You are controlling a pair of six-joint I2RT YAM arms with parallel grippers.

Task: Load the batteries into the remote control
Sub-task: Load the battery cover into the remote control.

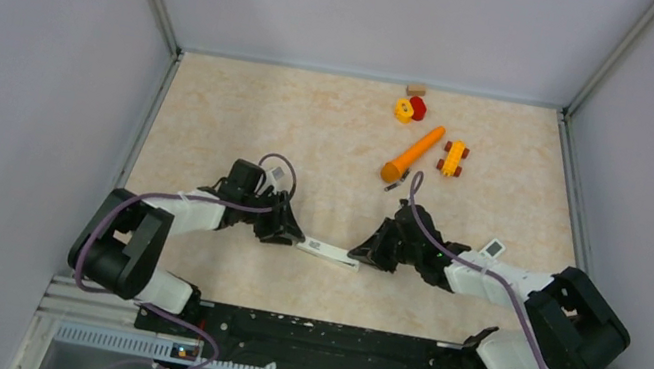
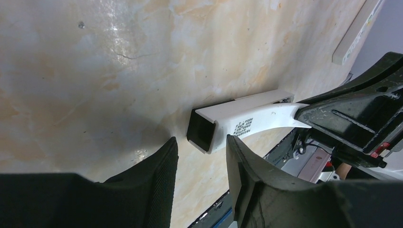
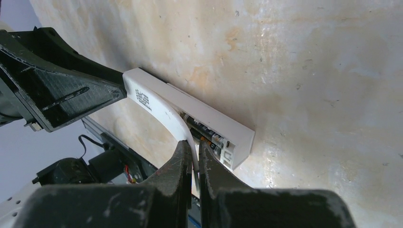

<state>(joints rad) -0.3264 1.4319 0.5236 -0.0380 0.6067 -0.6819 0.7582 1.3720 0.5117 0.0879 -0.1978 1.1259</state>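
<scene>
The left gripper (image 1: 292, 235) sat at the left end of the remote (image 1: 328, 253), its jaws spread. In the left wrist view the remote's dark, hollow end lay just past the gap between the two fingers (image 2: 161, 171); whether either pad touched it could not be told.

The remote lay flat on the table (image 1: 243, 119), between the two grippers and near the arm bases. It ran left to right, with its right end slightly nearer the bases. A thin white cover (image 3: 161, 107) with a printed code arched up off the remote's top face. The cover stayed down at the left end and lifted toward the right. Under the lifted part the compartment stood open, and batteries (image 3: 205, 132) lay inside it, lengthwise along the remote.

The right gripper (image 1: 364, 252) sat at the remote's right end, its jaws pressed together and pinching the cover's raised edge.

Farther back from the remote and to its right, a carrot (image 1: 412, 154) lay on the table. A small dark object (image 1: 392, 186) lay just by the carrot's thick end, too small to identify. Other small toys (image 1: 409, 110) lay beyond the carrot.
</scene>
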